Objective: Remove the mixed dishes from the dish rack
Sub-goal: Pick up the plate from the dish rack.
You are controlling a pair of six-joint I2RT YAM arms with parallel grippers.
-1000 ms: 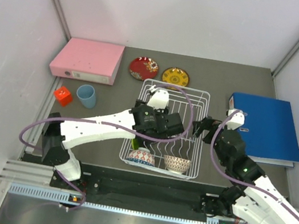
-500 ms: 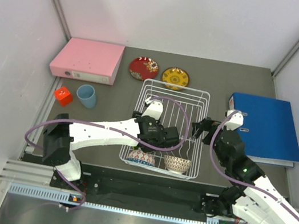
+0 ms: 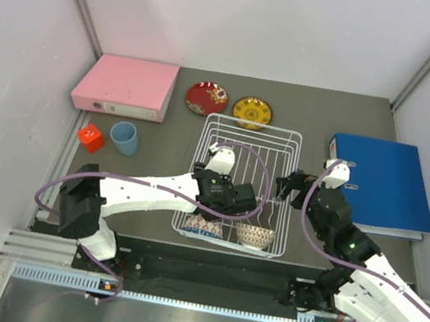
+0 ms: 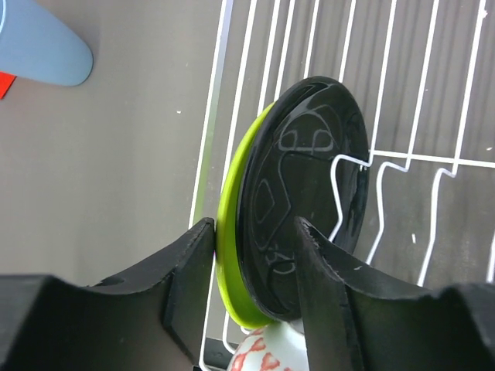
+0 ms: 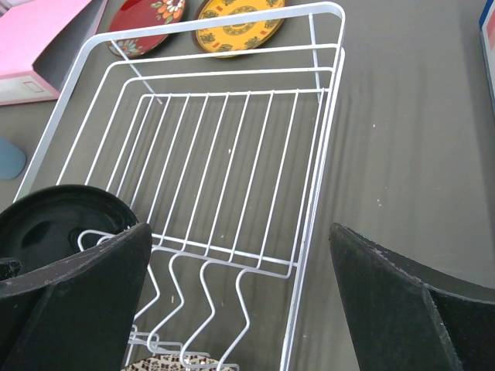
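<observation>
The lime green plate (image 4: 230, 232) stands on edge in the white wire dish rack (image 3: 254, 126), its black inner face facing right. My left gripper (image 4: 255, 232) straddles its lower rim, one finger on the green edge, the other on the black face. From above, the left gripper (image 3: 222, 193) covers the plate. A red patterned bowl (image 3: 203, 226) and a beige patterned bowl (image 3: 254, 235) sit at the rack's near end. My right gripper (image 5: 240, 232) hangs open over the rack's right side (image 5: 332, 93), holding nothing.
A dark red plate (image 3: 207, 98), a yellow plate (image 3: 252, 112) and a pale blue cup (image 3: 125, 138) rest on the table outside the rack. A red cube (image 3: 91, 137), a pink binder (image 3: 126, 85) and a blue binder (image 3: 381, 186) flank the rack.
My left gripper moved toward the rack's near end and its jaws closed in on the lime green plate. The right arm stayed put.
</observation>
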